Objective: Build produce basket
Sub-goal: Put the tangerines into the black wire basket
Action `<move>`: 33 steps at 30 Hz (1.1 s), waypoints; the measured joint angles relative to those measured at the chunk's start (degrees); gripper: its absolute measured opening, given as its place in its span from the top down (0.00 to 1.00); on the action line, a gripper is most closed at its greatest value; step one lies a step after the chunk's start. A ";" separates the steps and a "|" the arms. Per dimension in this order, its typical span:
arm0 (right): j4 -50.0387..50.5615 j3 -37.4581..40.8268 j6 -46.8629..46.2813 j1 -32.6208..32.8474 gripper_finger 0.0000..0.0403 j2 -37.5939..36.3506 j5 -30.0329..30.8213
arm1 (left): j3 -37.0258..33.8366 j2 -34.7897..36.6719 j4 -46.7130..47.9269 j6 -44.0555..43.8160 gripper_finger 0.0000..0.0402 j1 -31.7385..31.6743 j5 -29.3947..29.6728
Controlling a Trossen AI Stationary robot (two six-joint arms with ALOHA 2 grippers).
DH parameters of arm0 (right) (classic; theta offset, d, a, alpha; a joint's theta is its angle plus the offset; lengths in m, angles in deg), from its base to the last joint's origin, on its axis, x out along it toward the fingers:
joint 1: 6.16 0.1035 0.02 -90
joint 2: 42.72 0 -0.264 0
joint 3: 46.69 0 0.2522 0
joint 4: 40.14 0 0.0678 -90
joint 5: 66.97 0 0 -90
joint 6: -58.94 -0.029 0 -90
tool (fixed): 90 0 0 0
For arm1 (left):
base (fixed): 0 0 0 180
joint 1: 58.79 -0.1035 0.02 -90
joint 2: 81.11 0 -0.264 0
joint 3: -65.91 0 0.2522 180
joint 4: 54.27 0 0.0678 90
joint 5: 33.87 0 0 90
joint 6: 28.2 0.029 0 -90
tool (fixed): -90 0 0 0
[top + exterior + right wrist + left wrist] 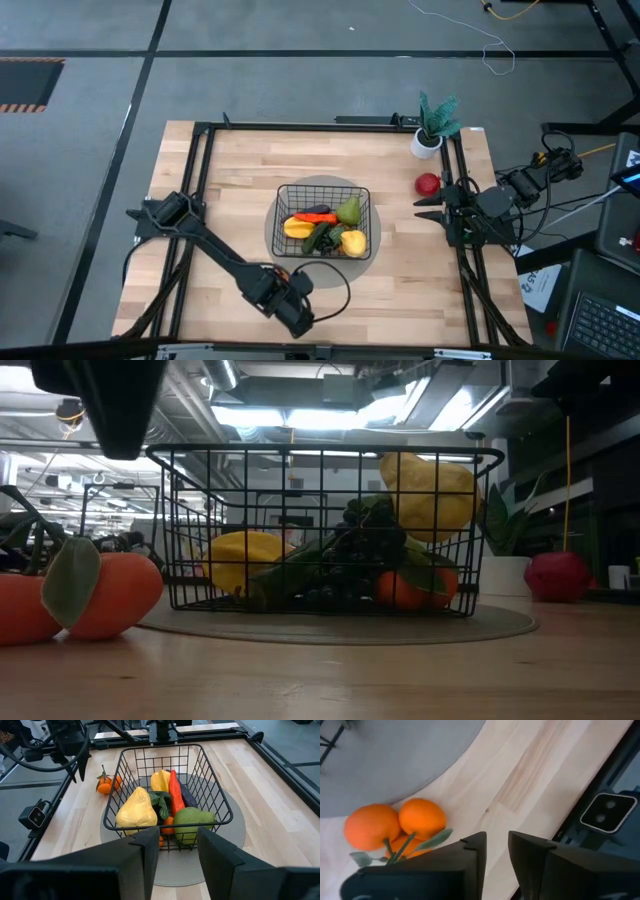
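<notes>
The small oranges (395, 827) could get nudged off toward the table's 6 o'clock edge if clipped by the empty, slightly parted left gripper (496, 851) hovering beside them, while the right gripper (175, 845) is parked open at 3 o'clock.

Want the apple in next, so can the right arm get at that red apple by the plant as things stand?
Probably yes. The red apple sits on bare table beside the right gripper, on that arm's side, with nothing between them. The potted plant stands just beyond it, so approach with care.

Wooden table (400, 270) (mat (275, 232), oranges (106, 784), apple (428, 184))
</notes>
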 joint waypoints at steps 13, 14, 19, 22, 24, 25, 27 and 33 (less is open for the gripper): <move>0.00 0.00 -0.21 0.00 0.69 0.00 0.00 | 0.11 2.70 11.06 -6.06 0.76 0.99 -5.16; 0.00 0.00 -0.24 0.00 0.69 0.00 0.00 | 0.08 3.10 12.59 -6.33 0.76 1.48 -4.40; -0.02 0.00 -0.28 0.00 0.69 0.00 0.00 | 0.00 4.53 17.54 -6.49 0.75 3.05 0.53; -0.07 0.00 -0.33 0.02 0.69 0.00 0.00 | -0.02 4.63 20.49 -6.20 0.75 3.26 2.90; -0.19 0.00 -0.31 0.02 0.69 0.00 0.00 | -0.01 4.63 21.41 -6.04 0.75 3.59 4.02; -0.20 0.00 -0.27 0.01 0.69 -0.02 0.00 | -0.01 4.63 21.84 -5.80 0.75 3.61 4.34; -0.20 0.00 -0.30 0.00 0.69 0.00 0.00 | -0.02 4.63 22.18 -4.59 0.75 3.65 5.47; -0.20 0.00 -0.42 0.00 0.69 -0.02 0.00 | -0.83 4.66 21.51 -3.08 0.75 3.49 6.30</move>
